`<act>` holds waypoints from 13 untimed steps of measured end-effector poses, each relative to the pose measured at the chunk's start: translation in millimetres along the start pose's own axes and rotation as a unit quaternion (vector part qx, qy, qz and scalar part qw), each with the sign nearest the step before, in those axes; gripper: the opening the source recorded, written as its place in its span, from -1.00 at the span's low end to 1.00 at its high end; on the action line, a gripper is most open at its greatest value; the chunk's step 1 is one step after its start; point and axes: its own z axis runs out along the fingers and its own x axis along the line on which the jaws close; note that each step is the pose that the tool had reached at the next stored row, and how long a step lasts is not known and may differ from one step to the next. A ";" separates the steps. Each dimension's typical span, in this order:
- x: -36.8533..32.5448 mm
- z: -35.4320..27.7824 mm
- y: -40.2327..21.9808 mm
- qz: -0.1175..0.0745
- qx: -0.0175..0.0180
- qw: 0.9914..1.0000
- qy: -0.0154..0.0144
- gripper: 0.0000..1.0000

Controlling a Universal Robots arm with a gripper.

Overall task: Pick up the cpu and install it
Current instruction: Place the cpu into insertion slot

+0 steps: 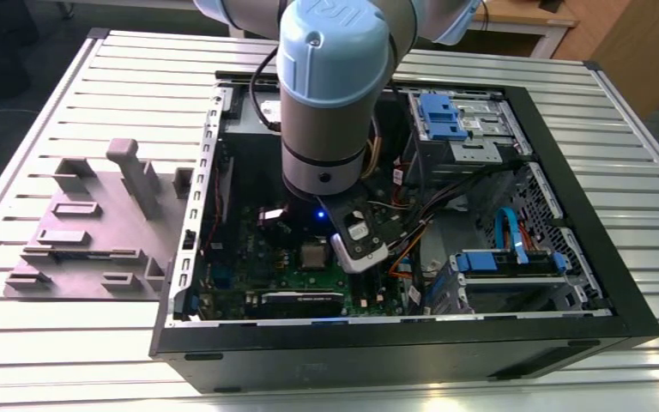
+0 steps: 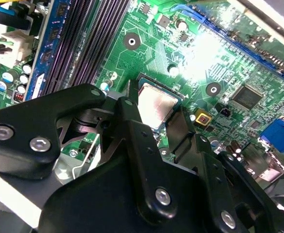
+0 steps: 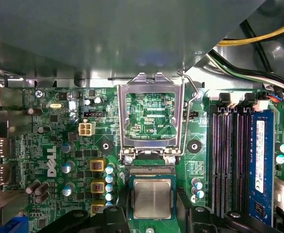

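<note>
The cpu [image 3: 152, 198] is a small square chip with a silvery top. It is held level just over the dark socket on the green motherboard [image 3: 59, 160]. My gripper [image 2: 155, 106] hangs right over it, and its black fingers [image 2: 130, 104] press against two opposite edges of the cpu [image 2: 156, 104], shut on it. The socket's metal load plate [image 3: 151, 87] stands flipped open just beyond the chip, its lever [image 3: 192, 97] raised. In the exterior view my arm [image 1: 329, 94] reaches straight down into the open computer case [image 1: 604, 283], leaving the cpu in view.
Memory slots [image 3: 229, 155] and a blue module [image 3: 259, 160] run beside the socket. Cables [image 1: 444, 202] and blue drive brackets [image 1: 438, 116] fill the case toward the exterior view's right. A grey holder fixture [image 1: 89, 223] sits on the slatted table [image 1: 78, 360] at the exterior view's left.
</note>
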 end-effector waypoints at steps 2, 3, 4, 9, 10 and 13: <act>0.0 0.2 0.3 0.000 0.000 1.000 0.000 -0.06; 0.1 0.2 0.5 0.000 0.000 1.000 0.000 -0.06; 0.1 0.3 0.7 0.000 0.000 1.000 0.000 -0.06; 0.4 0.8 1.7 0.000 0.000 1.000 0.000 -0.06; 0.5 0.8 1.7 0.000 0.000 1.000 0.000 -0.06; 0.8 1.8 1.9 0.000 0.000 1.000 0.000 -0.06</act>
